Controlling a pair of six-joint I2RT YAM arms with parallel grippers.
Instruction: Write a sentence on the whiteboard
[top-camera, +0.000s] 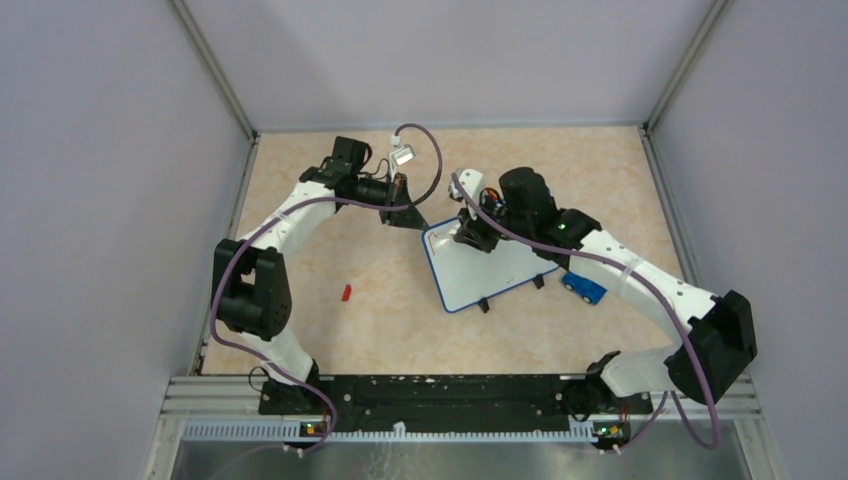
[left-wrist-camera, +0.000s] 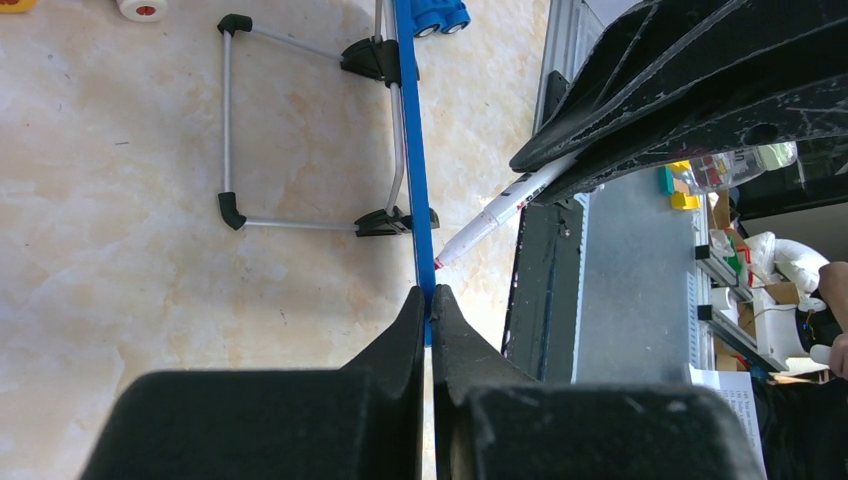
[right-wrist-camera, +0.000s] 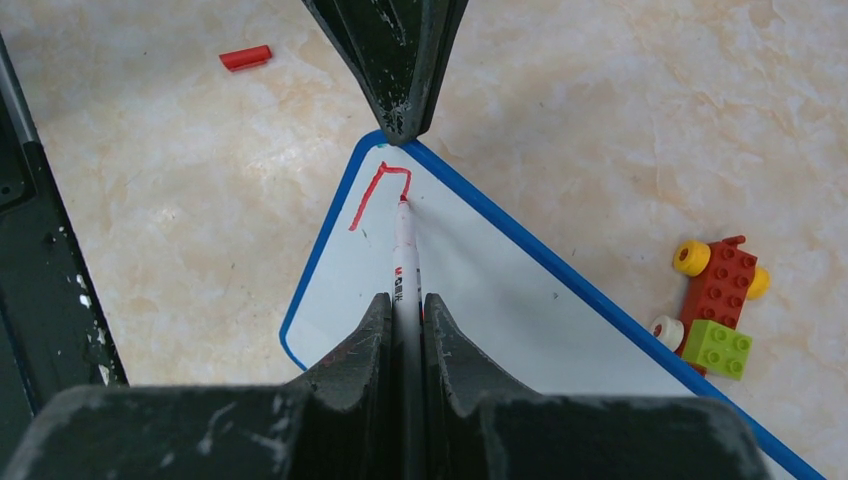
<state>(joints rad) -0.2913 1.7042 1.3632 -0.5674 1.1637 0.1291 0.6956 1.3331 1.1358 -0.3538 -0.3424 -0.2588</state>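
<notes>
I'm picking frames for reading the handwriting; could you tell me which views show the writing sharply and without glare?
Right wrist view: red stroke and marker tip sharp on the whiteboard, no glare. Left wrist view: whiteboard edge-on, face hidden. Top view: glare on the board, writing too small.

Far corner of whiteboard (top-camera: 495, 275) crowded: left gripper (top-camera: 415, 218) pinches the rim there, and right gripper (top-camera: 469, 235) with pen (right-wrist-camera: 404, 250) sits just beside it. Right edge blocked by blue toy car (top-camera: 583, 288), right forearm overhead. Bench (top-camera: 380, 335) left of board and on its near side passable; only a small red cap (top-camera: 347, 292).
</notes>
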